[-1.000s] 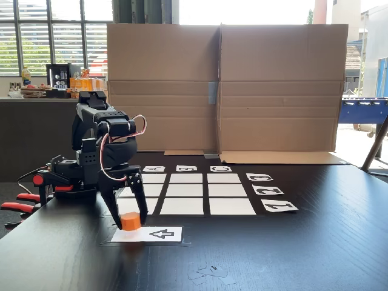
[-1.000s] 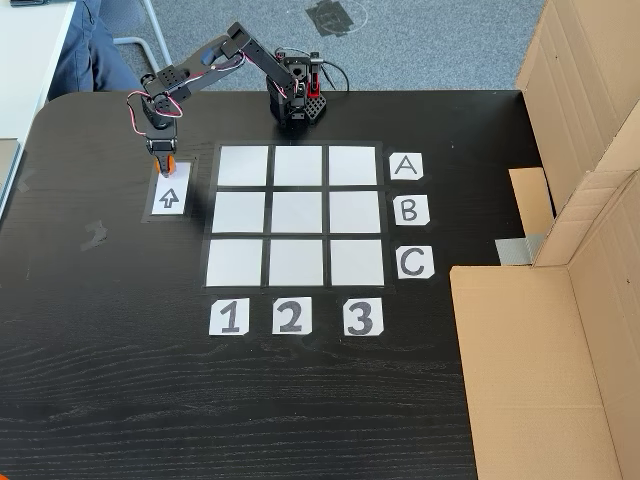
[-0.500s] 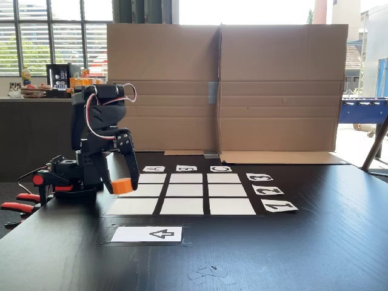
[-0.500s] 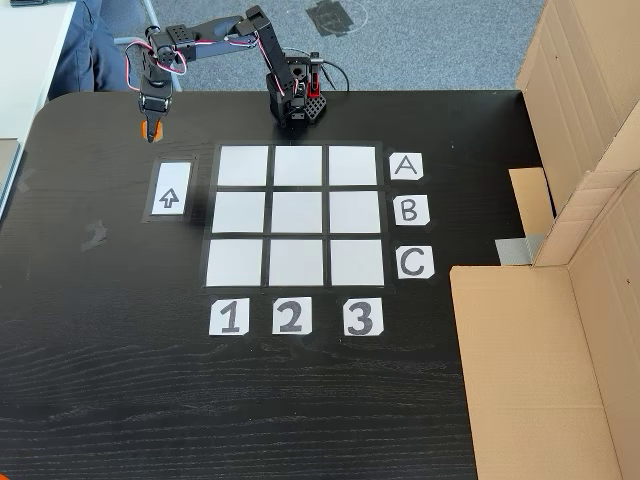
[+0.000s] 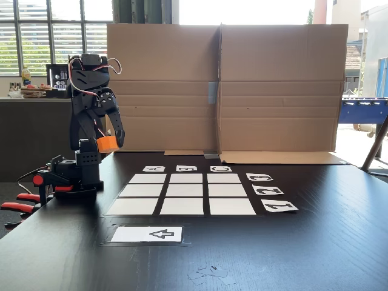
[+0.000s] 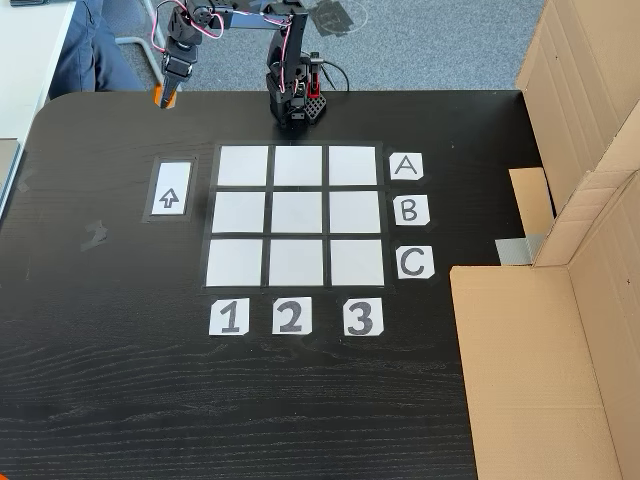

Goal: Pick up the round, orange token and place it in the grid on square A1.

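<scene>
Token lifted, carry to A1 pending.
Grid (image 6: 297, 216) on the black table (image 6: 120, 380); square A1 (image 6: 243, 166) lies at about 5 o'clock from the gripper (image 6: 163, 96), whose jaws pinch the orange token (image 5: 107, 143) high above the table.

Likely an office: big windows (image 5: 51, 36), carpet (image 6: 420, 45).

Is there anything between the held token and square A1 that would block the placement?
Nothing visible. The gripper holds the token above the table, and square A1 with its neighbouring cells in the grid lies bare.
</scene>
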